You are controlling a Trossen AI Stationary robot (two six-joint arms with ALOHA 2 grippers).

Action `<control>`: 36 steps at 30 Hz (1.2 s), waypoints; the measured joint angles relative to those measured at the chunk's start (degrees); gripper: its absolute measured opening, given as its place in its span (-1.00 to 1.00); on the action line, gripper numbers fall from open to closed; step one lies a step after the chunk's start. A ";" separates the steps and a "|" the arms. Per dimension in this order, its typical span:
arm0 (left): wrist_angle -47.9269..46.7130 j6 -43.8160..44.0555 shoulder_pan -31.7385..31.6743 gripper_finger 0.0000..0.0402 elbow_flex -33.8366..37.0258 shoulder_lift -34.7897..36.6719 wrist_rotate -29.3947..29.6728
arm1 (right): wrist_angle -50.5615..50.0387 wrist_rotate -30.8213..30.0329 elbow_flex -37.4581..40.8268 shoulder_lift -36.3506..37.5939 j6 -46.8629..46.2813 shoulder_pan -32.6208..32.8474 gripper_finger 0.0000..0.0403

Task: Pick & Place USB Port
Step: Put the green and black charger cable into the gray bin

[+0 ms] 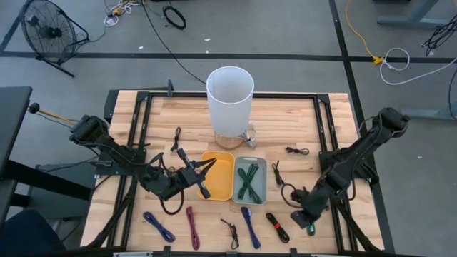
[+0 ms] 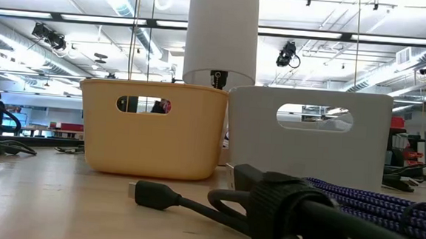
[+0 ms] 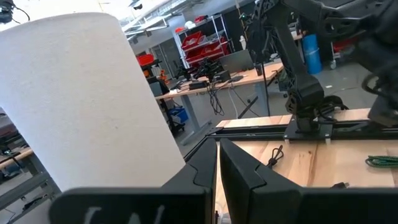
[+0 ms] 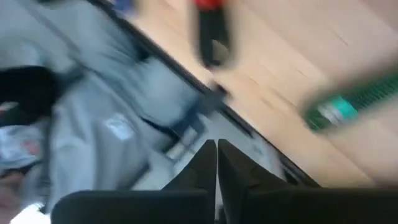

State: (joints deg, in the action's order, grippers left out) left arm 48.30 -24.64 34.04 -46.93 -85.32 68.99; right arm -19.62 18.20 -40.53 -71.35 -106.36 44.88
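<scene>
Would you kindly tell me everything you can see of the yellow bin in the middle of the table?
The yellow bin is a small rectangular open-topped tub, plastic by its look, with rounded corners and an oval handle slot in the end wall that shows in the low view. It stands upright on the wooden table, close beside the grey bin, in front of the tall white cylinder. From above it looks empty. The left tool, shut, hovers at its left edge; whether it touches is unclear.

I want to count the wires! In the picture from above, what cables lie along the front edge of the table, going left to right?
Blue cable → dark red cable → small black cable → blue-purple cable → red-and-black cable → green cable.
</scene>
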 joint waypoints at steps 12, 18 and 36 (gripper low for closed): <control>-0.21 0.02 0.92 -0.87 0.01 0.00 0.02 | -14.75 -3.34 0.07 -0.92 1.83 2.59 -0.97; -0.19 0.04 0.98 -0.87 0.01 0.00 0.02 | -19.69 -7.40 0.44 -1.52 0.56 2.61 -0.71; -0.15 0.04 1.25 -0.87 0.01 0.00 0.15 | -17.50 -5.73 2.10 -10.06 0.56 3.41 0.01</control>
State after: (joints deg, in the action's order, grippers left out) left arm 48.15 -24.60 35.29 -46.92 -85.32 69.14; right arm -37.12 12.47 -38.44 -81.41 -105.80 48.29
